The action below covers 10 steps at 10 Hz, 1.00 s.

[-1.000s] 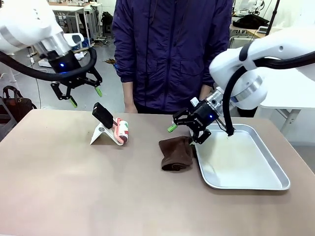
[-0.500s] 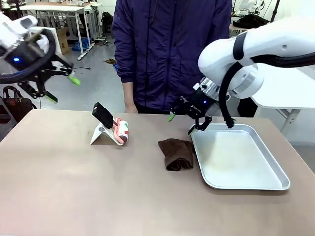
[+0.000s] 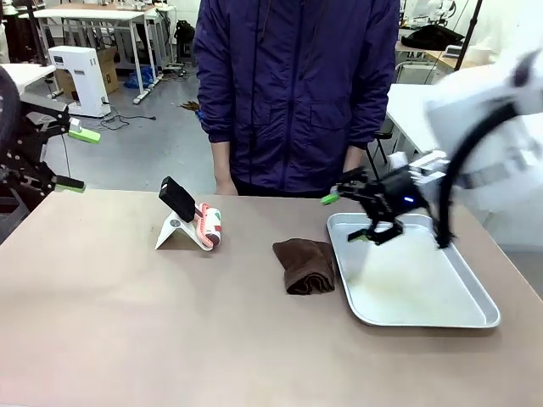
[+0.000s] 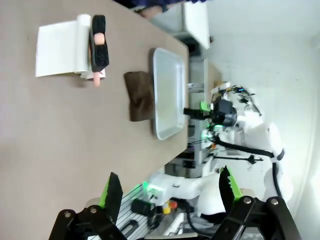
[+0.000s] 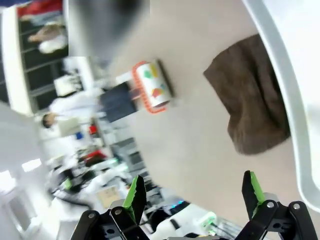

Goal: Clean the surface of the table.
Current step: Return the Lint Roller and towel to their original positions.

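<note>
The table (image 3: 127,331) fills the lower part of the front view, its matte brownish-taupe top running with its long axis left to right across the picture; its near edge and both ends are cut off by the frame. In the left wrist view the same top again has its length running roughly left to right across the picture.

Near the middle of the table lies a folded brown cloth (image 3: 305,264), its right edge just beside the rim of a silver tray (image 3: 475,292) that rests on the right part of the top. To the left of the cloth stands a white sheet-like piece (image 3: 174,232) carrying a black, brush-like block on a pinkish handle, and a small roll with an orange edge and a coloured print (image 3: 209,226) leans against the white piece's right side; what the print shows is too small to tell.

A person in a dark blue jacket (image 3: 297,93) stands at the far edge, hands low behind the table line.

The right gripper (image 3: 357,218) hangs over the tray's far left corner, its green-tipped fingers spread wide and holding nothing; the arm behind it is smeared by motion blur. The left gripper (image 3: 75,158) is off the table's left end, partly cut by the frame, its fingers likewise wide apart and empty.
</note>
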Each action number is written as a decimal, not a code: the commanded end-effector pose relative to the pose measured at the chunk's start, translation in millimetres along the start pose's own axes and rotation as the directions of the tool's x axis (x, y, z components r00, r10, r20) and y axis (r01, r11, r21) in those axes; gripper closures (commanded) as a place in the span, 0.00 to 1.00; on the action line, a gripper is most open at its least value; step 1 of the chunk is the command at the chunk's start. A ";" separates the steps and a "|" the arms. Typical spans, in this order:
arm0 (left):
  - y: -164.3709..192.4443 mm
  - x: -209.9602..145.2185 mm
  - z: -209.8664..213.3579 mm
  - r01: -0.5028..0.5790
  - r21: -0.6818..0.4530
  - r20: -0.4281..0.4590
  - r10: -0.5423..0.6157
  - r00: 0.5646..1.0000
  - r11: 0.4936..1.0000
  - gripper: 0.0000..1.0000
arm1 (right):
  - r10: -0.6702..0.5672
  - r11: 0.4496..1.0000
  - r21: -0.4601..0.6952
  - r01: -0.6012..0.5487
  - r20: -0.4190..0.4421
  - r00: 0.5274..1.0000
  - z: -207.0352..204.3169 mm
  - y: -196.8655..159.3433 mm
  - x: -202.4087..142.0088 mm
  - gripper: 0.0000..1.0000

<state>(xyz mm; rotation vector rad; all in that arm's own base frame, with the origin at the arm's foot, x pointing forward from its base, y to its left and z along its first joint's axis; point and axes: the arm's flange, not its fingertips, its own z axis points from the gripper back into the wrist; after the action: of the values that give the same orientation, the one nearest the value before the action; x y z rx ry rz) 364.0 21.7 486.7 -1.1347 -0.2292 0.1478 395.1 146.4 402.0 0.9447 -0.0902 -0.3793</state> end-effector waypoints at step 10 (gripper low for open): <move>105.5 48.8 48.4 0.083 -0.222 -0.011 -0.087 0.996 0.971 0.00 | -0.026 0.812 0.580 0.058 -0.064 0.998 192.6 -198.3 -30.0 0.00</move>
<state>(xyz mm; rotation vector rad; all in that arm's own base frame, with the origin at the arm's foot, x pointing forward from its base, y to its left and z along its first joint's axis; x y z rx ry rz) 394.0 117.2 420.2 -1.3363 -0.3217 0.1166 300.5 -124.0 373.1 1.5752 -0.1483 -0.4176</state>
